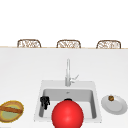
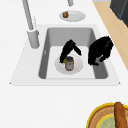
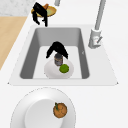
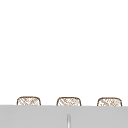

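Note:
My right hand [image 3: 57,49] is down in the sink [image 1: 41,88], arched over a small dark jar [image 3: 58,60] that stands on a white plate [image 3: 51,71]. Its fingers hang spread on both sides of the jar's top, and I cannot tell whether they touch it. A green lime [image 3: 64,68] lies on the same plate beside the jar. In the left side view the right hand [image 2: 70,48] reaches down to the jar [image 2: 69,63]. My left hand [image 1: 45,102] floats above the sink's front left corner, fingers relaxed and hanging, holding nothing.
A big red ball [image 1: 67,115] covers the sink's front middle in the front view. The faucet [image 1: 67,72] rises behind the sink. A white plate [image 1: 118,106] with a small brown fruit [image 1: 111,98] sits right. A yellow-rimmed plate with a brown stick-shaped food sits left.

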You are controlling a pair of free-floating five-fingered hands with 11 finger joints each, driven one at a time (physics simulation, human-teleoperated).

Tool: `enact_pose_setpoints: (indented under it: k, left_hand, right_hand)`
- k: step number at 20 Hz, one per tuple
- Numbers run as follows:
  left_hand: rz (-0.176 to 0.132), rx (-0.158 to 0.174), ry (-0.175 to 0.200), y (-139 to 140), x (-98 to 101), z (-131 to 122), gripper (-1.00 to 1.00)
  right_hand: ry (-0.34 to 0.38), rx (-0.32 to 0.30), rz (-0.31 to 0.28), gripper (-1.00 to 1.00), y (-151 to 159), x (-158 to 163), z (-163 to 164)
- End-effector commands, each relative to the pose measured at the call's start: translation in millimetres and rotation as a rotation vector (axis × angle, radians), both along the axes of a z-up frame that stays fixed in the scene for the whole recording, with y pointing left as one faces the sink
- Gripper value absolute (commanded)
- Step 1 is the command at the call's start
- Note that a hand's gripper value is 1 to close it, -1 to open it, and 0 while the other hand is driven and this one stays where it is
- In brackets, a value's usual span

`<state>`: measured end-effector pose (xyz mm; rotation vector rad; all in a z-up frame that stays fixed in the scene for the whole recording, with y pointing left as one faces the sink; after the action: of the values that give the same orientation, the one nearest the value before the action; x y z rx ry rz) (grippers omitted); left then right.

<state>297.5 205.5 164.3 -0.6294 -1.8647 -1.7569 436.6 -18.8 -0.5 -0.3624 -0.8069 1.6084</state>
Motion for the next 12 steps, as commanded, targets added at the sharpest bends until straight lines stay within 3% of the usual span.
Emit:
enact_pose_setpoints:
  k: [1,12]
  left_hand:
    - [0.0,0.0,0.0,0.0,0.0,0.0,0.0]
    - [0.0,0.0,0.0,0.0,0.0,0.0,0.0]
  right_hand:
    - [0.0,-0.016,0.016,-1.0,0.0,3.8,-10.8]
    - [0.003,-0.047,0.025,-1.0,2.7,27.7,-42.6]
